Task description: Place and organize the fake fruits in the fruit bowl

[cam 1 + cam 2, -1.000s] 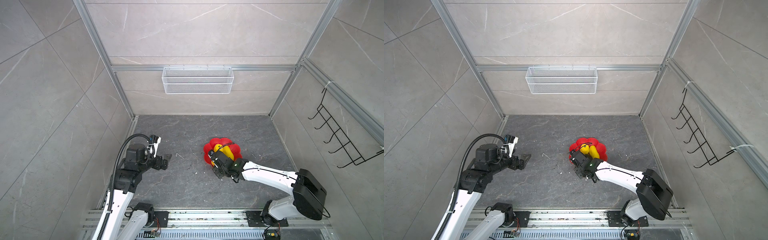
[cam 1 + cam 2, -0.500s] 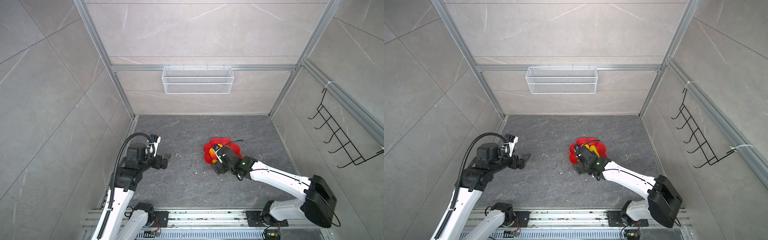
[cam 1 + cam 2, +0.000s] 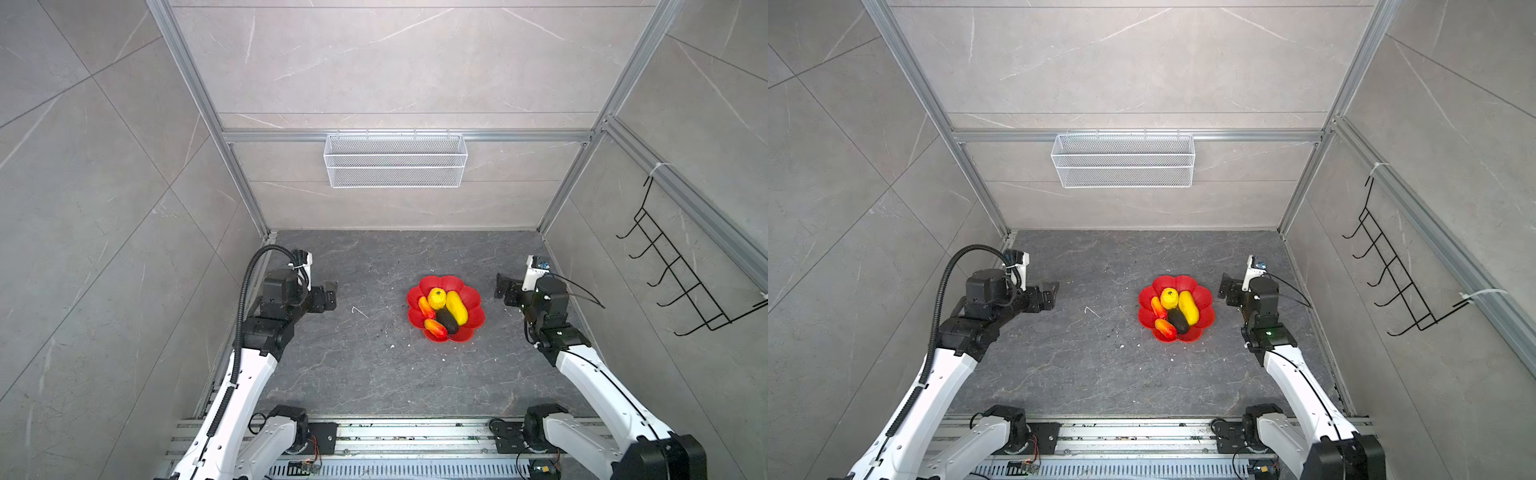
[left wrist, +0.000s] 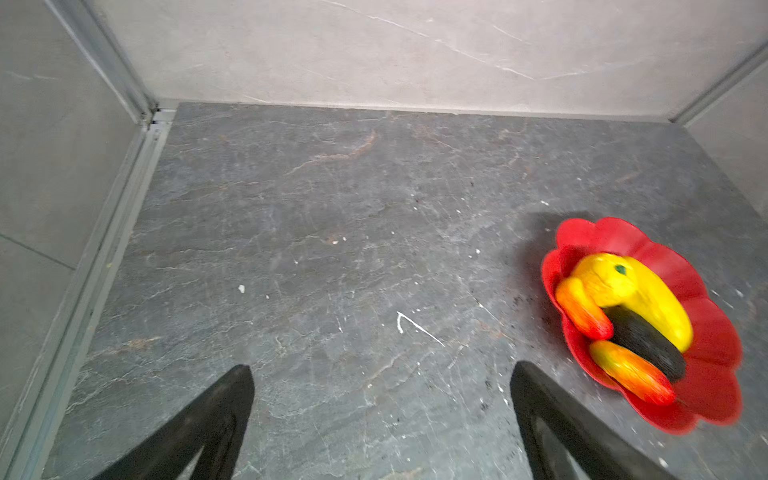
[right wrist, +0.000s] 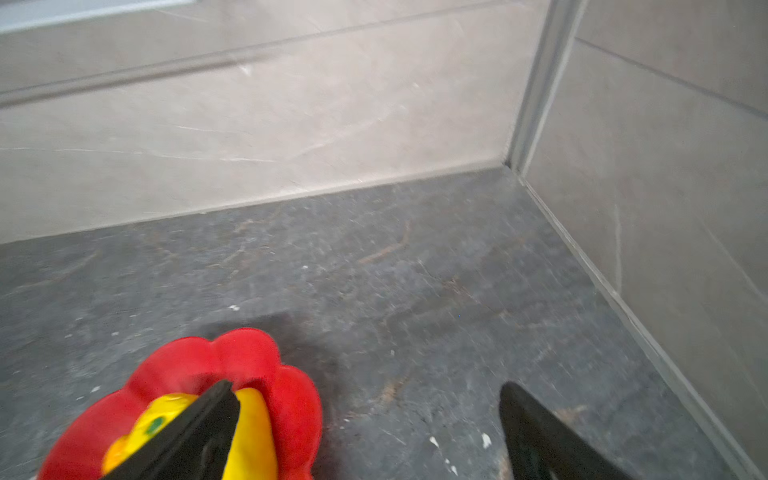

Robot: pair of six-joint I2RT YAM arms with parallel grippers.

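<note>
Lying apart from jaws: fruit bowl point(image 3: 474, 321)

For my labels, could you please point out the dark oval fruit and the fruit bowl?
dark oval fruit point(image 3: 448, 321): in a top view, its middle.
fruit bowl point(image 3: 476, 298): in a top view, a bare right petal.

White arm links point(image 3: 251, 376), black joints point(image 3: 284, 289), ribbed black cable point(image 3: 243, 291), green light point(image 3: 1269, 332)
</note>
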